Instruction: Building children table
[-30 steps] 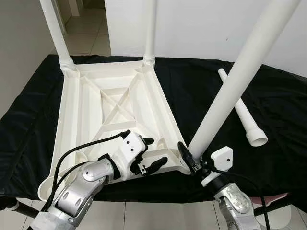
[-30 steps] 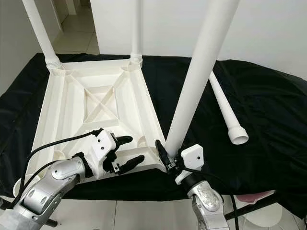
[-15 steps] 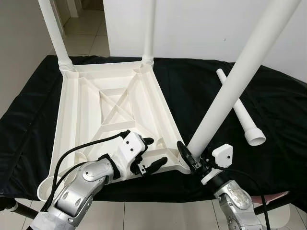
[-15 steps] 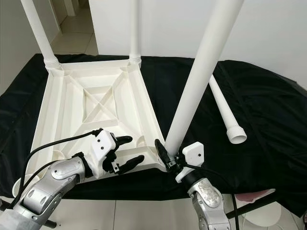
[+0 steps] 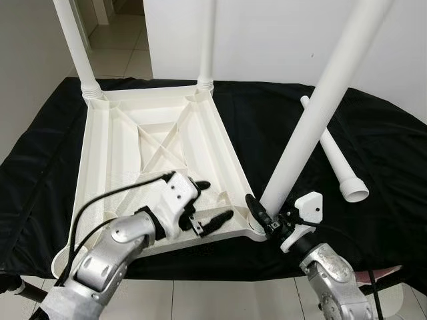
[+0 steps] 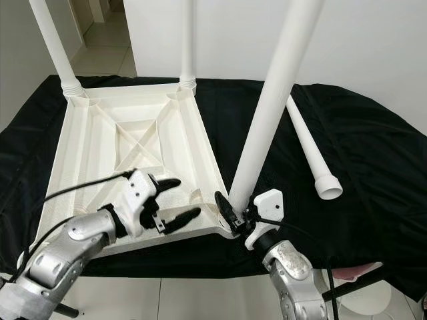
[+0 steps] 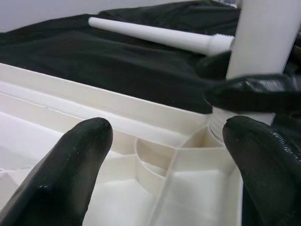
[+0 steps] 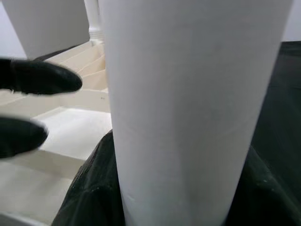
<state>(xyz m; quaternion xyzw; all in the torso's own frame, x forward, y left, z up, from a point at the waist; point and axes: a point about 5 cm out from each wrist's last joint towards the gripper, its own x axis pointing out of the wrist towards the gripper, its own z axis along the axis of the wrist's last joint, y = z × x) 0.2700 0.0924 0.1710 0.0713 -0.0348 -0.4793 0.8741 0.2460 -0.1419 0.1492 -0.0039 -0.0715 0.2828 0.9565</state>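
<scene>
1. lying upside down on a worktop draped in black cloth (image 5: pixel 387 153), the white plastic children's table top (image 5: pixel 133 153) shows its ribbed underside with a cross brace in the middle.
2. two white legs already stand upright in the far corner sockets: the far-left leg (image 5: pixel 77 47) and the far-right leg (image 5: pixel 208 40).
3. a third white leg (image 5: pixel 313 120) rises steeply from the near-right corner socket (image 5: pixel 255 223), leaning a little to the right as it goes up; its lower end sits at that socket.
4. the right end effector (image 5: pixel 270 223) is clenched round the base of this third leg, just above the socket, one black finger on each side of the tube; in the right wrist view the tube (image 8: pixel 188 108) stands close between the dark fingers.
5. the left end effector (image 5: pixel 207 203) hovers over the near edge of the table top, just left of the same corner, with its two black fingers spread apart and holding nothing; the left wrist view shows the ribs and the socket (image 7: pixel 218 127) between its fingertips (image 7: pixel 70 160).
6. a fourth leg (image 5: pixel 333 153) lies loose on the black cloth to the right, apart from the table top, its wider open end pointing toward the robot.
</scene>
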